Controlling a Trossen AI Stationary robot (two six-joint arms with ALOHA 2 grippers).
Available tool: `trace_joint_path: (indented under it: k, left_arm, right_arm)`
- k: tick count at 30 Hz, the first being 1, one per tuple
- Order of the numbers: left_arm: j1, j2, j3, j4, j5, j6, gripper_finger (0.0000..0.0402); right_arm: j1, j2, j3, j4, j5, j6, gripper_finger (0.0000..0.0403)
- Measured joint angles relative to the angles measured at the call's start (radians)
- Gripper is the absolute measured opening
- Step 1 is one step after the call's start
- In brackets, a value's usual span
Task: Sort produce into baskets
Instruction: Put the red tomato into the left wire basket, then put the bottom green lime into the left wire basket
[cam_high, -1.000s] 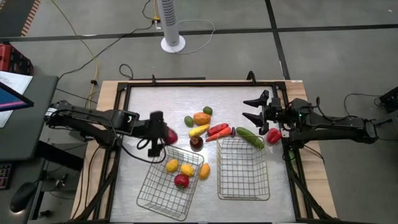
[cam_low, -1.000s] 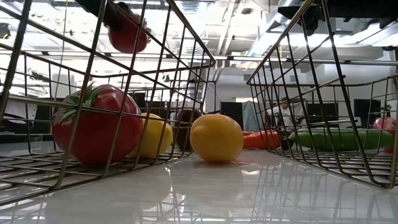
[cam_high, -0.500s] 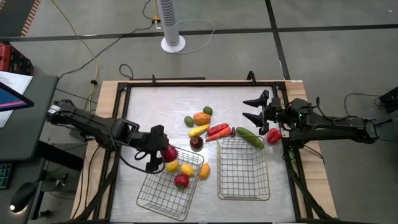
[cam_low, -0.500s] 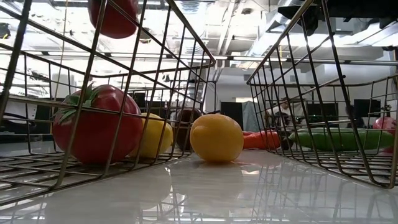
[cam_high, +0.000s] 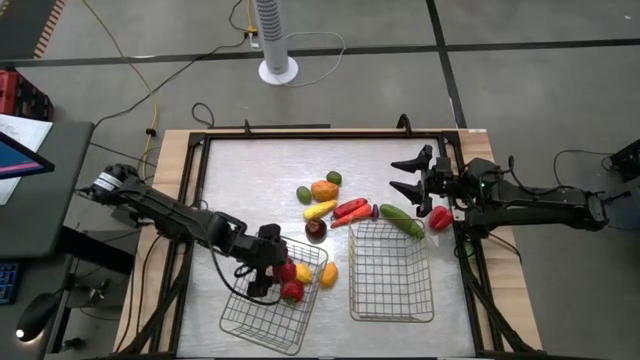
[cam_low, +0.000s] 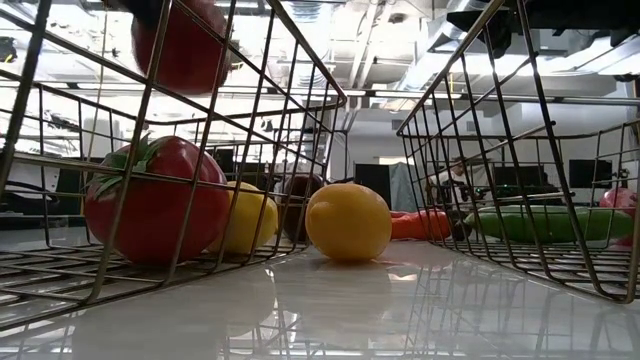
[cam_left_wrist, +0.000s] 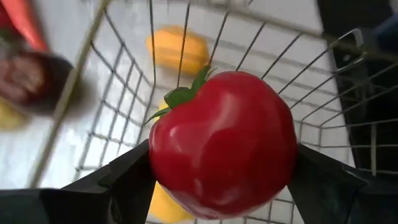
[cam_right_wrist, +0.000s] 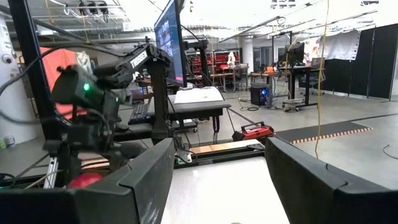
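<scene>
The left basket (cam_high: 268, 298) and the right basket (cam_high: 391, 272) stood side by side at the table's (cam_high: 250, 170) near edge. Several produce pieces (cam_high: 312, 272) lay in the left basket's far end. A tomato (cam_high: 287, 270) was above that basket. More produce (cam_high: 335, 205) lay loose behind both baskets, the cucumber (cam_high: 401, 220) just behind the right one.

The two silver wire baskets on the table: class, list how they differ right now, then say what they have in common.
Contents: the left silver wire basket holds a red tomato and yellow pieces; the right silver wire basket holds nothing.
Pose: the left basket sits skewed on the table; the right one lies nearly square to it.
Activity: the left gripper hangs over the left basket, its fingers clamping a second red tomato; no arm is over the right basket.
Shared: rectangular open-mesh form, similar size.
</scene>
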Motion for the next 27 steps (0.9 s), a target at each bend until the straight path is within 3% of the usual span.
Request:
trace_joint_path:
  k: [12, 19, 22, 27]
  left_arm:
    - [0.012, 0.028, 0.000, -0.008, 0.027, -0.117, 0.0358]
    - [0.025, 0.029, 0.033, -0.074, 0.018, -0.102, 0.0366]
    - [0.055, 0.029, 0.120, -0.203, -0.069, -0.134, 0.0366]
    - [0.071, 0.028, 0.261, -0.358, -0.355, -0.101, 0.0366]
  right_arm:
    - [0.000, 0.000, 0.000, -0.001, 0.000, 0.000, 0.0281]
    - [0.000, 0.000, 0.000, -0.001, 0.000, 0.000, 0.0281]
    - [0.000, 0.000, 0.000, -0.002, 0.000, 0.000, 0.0281]
    - [0.000, 0.000, 0.000, -0.002, 0.000, 0.000, 0.0281]
